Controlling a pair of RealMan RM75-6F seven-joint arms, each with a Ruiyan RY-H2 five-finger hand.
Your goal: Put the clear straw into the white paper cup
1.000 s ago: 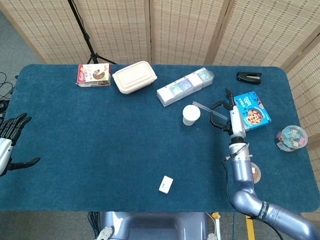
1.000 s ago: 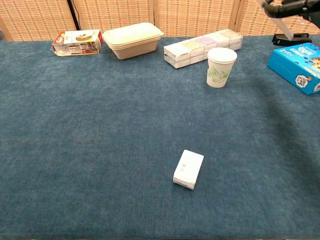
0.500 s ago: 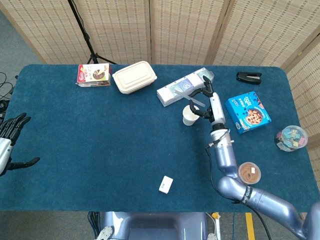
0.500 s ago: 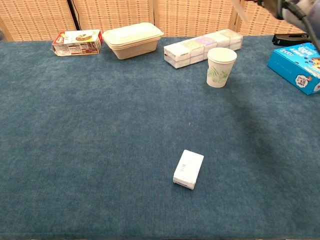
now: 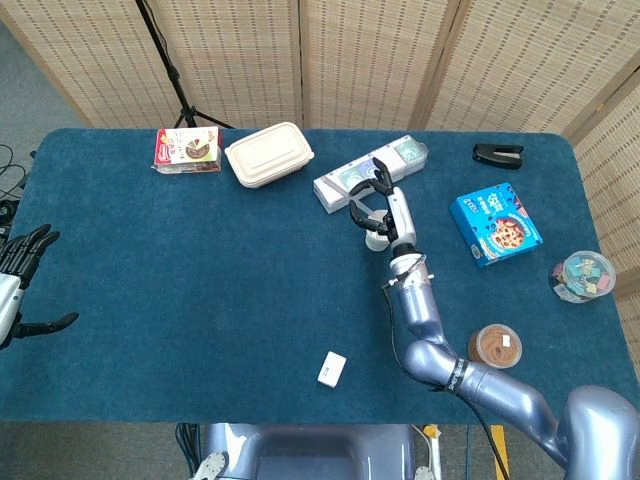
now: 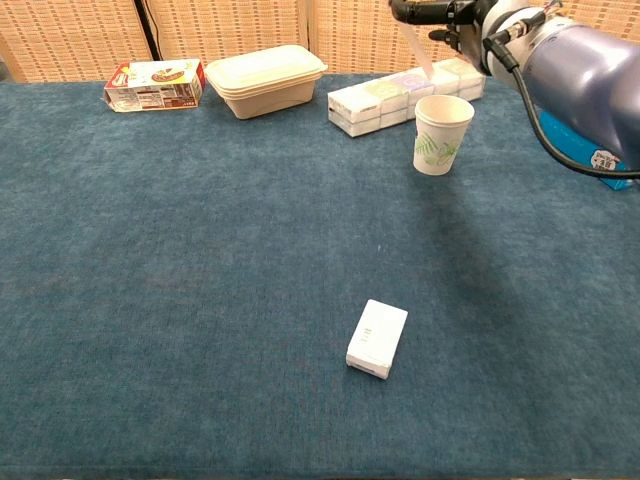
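From the head view, your right hand sits directly above the white paper cup, hiding part of it; about half of the cup shows beneath the fingers. The clear straw is hard to pick out here against the dark fingers and the pale row of boxes behind. Your left hand is held above the tabletop's far left edge, fingers spread and holding nothing, partly cut off by the frame.

From the chest view, the clear straw shows as a thin, pale, translucent strip slanting down from your right hand toward the cup, its lower end above the cup's rim and just behind it, not inside. Your right hand pinches the straw near its middle, though the top frame edge cuts off part of the hand. The cup stands upright, white with a green leaf print.
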